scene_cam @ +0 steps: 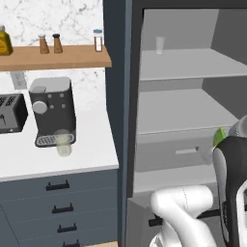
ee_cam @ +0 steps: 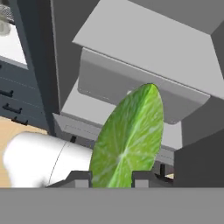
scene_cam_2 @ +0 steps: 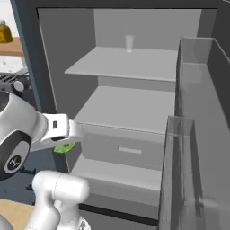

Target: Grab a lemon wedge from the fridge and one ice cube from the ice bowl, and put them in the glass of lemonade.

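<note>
My gripper [ee_cam: 111, 177] is shut on the lemon wedge [ee_cam: 129, 140], a bright yellow-green slice standing upright between the two fingertips. The same wedge [scene_cam_2: 64, 147] peeks out green under my hand in the right base view, and the wedge [scene_cam: 220, 135] shows beside my forearm in the left base view. I hold it just in front of the open fridge [scene_cam_2: 130, 108], at its left edge, level with the drawer. The glass of lemonade [scene_cam: 63, 144] stands on the white counter in front of the coffee machine. The ice bowl and the ice cube are out of view.
A clear, colourless glass [scene_cam_2: 129, 43] stands on the fridge's top shelf. The open fridge door with its bins [scene_cam_2: 193, 134] juts out on the right. On the counter [scene_cam: 91, 149] are a coffee machine [scene_cam: 52, 108] and a toaster [scene_cam: 12, 113]; a wooden shelf [scene_cam: 58, 58] hangs above.
</note>
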Controlling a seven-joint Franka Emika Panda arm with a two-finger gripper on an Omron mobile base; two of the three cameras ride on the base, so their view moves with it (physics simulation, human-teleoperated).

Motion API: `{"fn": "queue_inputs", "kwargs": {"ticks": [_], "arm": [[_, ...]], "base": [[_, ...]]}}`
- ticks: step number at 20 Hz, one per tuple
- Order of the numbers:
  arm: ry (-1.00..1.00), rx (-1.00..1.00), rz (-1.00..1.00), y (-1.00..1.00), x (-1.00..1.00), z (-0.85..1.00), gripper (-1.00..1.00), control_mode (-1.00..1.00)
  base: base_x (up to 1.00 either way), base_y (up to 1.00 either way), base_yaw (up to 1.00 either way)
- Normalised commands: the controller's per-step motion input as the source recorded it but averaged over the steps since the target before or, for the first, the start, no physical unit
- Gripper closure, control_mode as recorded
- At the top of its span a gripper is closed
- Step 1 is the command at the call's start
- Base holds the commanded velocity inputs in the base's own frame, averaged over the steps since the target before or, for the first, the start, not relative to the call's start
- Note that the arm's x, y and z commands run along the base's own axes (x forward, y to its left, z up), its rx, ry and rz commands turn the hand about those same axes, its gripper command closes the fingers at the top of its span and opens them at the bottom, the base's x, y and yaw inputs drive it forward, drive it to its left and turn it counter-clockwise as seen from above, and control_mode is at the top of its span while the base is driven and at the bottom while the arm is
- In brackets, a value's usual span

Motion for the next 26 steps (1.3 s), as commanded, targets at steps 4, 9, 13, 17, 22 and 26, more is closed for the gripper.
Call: {"fn": "queue_inputs", "kwargs": {"ticks": [4, 9, 13, 17, 22, 26], "arm": [[0.00, 0.00, 0.00, 0.00, 0.00, 0.00, 1.00, 1.00], [0.00, 0.00, 0.00, 0.00, 0.00, 0.00, 1.00, 1.00], [0.00, 0.00, 0.00, 0.00, 0.00, 0.00, 1.00, 1.00], [0.00, 0.00, 0.00, 0.00, 0.00, 0.00, 1.00, 1.00], [0.00, 0.00, 0.00, 0.00, 0.00, 0.00, 1.00, 1.00], [0.00, 0.00, 0.00, 0.00, 0.00, 0.00, 1.00, 1.00]], "base": [[-0.77, 0.97, 0.00], [-0.09, 1.00, -0.06], [0.00, 1.00, -0.10], [0.00, 1.00, -0.06], [0.33, 0.72, -0.02], [0.36, 0.18, -0.05]]}}
